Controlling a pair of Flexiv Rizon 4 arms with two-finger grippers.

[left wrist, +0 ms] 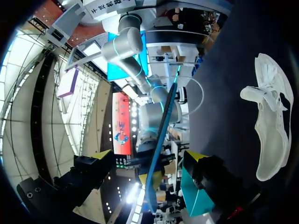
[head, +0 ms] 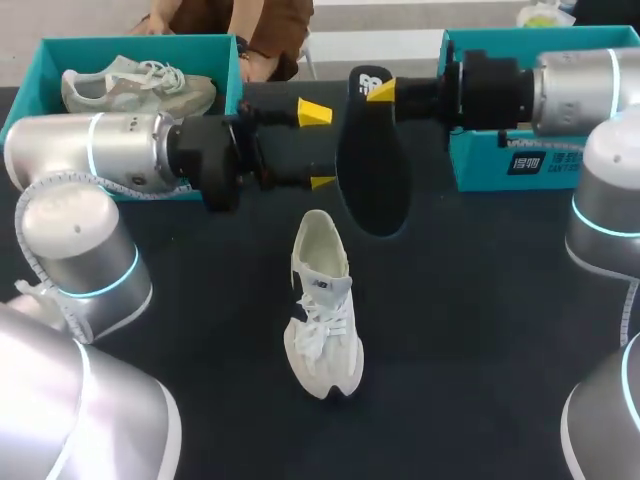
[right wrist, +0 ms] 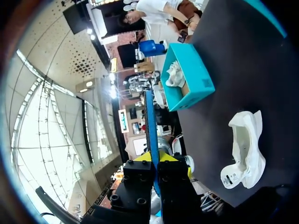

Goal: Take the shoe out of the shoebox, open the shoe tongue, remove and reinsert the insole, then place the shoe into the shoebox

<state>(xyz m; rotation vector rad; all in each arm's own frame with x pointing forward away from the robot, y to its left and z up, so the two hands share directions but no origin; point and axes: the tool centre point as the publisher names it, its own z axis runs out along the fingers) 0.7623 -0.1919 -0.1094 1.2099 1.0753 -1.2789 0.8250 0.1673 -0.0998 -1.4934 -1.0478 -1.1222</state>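
Observation:
A white shoe (head: pixel 322 310) lies on the dark table, toe toward me, its mouth wide open. Above and behind it hangs the black insole (head: pixel 372 170), with my right gripper (head: pixel 372 88) shut on its heel end. My left gripper (head: pixel 318 147) is open beside the insole's left edge. In the left wrist view the insole (left wrist: pixel 161 140) shows edge-on between the spread fingers of that gripper (left wrist: pixel 148 156), and the shoe (left wrist: pixel 271 121) lies off to one side. In the right wrist view the gripper (right wrist: pixel 156 156) pinches the insole (right wrist: pixel 150 126); the shoe (right wrist: pixel 247 147) lies below.
A teal shoebox (head: pixel 225 60) at the back left holds a second, greyish shoe (head: pixel 135 88). Another teal box (head: pixel 500 165) stands at the back right under my right arm. The left box (right wrist: pixel 201 81) also appears in the right wrist view.

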